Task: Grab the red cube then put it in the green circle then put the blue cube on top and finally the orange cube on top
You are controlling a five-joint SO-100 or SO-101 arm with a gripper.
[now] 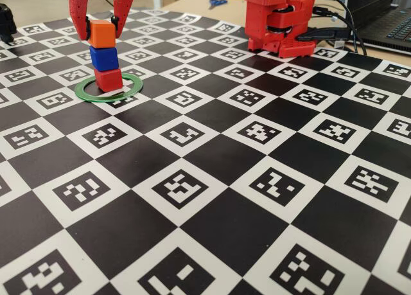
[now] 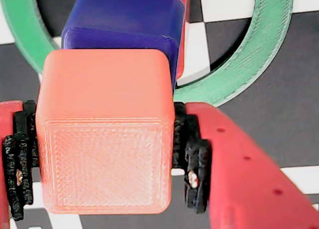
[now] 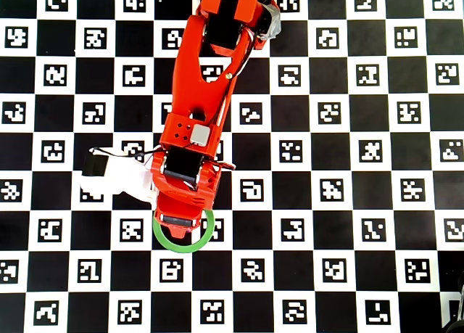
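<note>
- The red cube (image 1: 108, 78) sits in the upper left of the fixed view, inside the green circle (image 1: 87, 94), resting on the checkered board (image 1: 212, 179) at the bottom of a three-cube stack.
- The blue cube (image 1: 103, 57) lies directly on the red one, slightly twisted against it; in the wrist view its deep-blue top and side (image 2: 124, 24) fill the upper middle of the frame, with a thin red strip of the lowest cube showing at its right edge.
- The orange cube (image 1: 101, 33) tops the stack and looks a little tilted in the fixed view; in the wrist view it is the large pale-orange block (image 2: 105, 134) at centre left.
- The gripper (image 1: 99, 30) comes down from the top edge of the fixed view, one red finger on each side of the orange cube. In the wrist view the black pads (image 2: 192, 154) press against both of that cube's flanks, so the jaws are closed narrowly on the orange cube.
- The green ring shows as arcs in the upper corners of the wrist view (image 2: 249, 64); in the overhead view only its lower half (image 3: 185, 246) peeks out below the arm, in the lower left centre.
- The arm's red body (image 3: 206, 93) runs from the top centre of the overhead view down to the ring, hiding the stack there.
- The arm's base (image 1: 279, 22) stands at the upper right of the fixed view, cables trailing to its right.
</note>
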